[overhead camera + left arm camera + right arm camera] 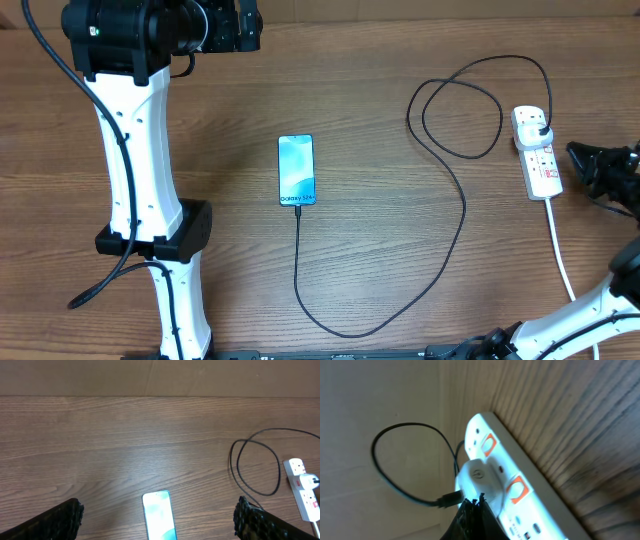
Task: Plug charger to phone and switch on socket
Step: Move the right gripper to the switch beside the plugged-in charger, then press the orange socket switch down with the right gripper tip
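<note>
The phone (pixel 296 170) lies flat mid-table with its light blue screen up; its top half also shows in the left wrist view (pixel 159 519). The charger (pixel 462 215), a thin black cable, meets the phone's near edge, loops across the table and ends at a white adapter (pixel 480 477) seated in the socket (pixel 541 165), a white power strip with orange switches (pixel 516 489). My right gripper (pixel 476 502) is shut with nothing in it, its tips right beside the adapter and the cable's connector (pixel 449 499). My left gripper (pixel 159 512) hangs open, high above the phone.
The strip's white cord (pixel 562 255) runs toward the table's near right edge. My left arm's white column (pixel 135 170) stands at the left. The black cable forms a loop (pixel 460 110) left of the strip. A tan wall (pixel 160 377) closes the far side.
</note>
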Motion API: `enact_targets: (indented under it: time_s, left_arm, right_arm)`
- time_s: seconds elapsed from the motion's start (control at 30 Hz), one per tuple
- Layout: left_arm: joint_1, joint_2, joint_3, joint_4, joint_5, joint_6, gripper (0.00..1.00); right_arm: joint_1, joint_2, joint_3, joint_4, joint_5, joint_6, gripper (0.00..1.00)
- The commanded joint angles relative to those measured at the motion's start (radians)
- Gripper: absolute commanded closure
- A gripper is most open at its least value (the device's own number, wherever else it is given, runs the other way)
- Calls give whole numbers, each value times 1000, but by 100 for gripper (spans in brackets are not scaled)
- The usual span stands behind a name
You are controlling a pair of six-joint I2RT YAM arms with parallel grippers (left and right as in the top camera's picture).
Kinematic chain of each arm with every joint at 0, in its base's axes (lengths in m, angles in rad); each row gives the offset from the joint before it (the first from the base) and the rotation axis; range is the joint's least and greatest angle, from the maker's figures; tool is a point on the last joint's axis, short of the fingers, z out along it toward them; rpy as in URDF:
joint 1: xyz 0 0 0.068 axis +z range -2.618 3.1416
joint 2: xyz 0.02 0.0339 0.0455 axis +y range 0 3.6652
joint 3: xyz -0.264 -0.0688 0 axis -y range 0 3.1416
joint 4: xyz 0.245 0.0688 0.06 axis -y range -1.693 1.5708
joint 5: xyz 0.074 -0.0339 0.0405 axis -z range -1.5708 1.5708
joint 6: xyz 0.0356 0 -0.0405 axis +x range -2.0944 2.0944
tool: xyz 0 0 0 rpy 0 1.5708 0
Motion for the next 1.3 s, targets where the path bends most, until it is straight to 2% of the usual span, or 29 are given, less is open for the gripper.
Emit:
enact_targets:
  time_s: [0.0, 0.33, 1.27]
  left_arm:
    - [-5, -8, -4, -2, -10, 9, 0]
    - [-5, -8, -4, -2, -10, 9, 0]
    - [-5, -8, -4, -2, -10, 8, 1]
  right_arm:
    - [12, 23, -6, 10, -2, 11, 96]
    - [91, 23, -6, 5, 164, 92, 96]
    - [92, 104, -6, 47, 119, 107, 96]
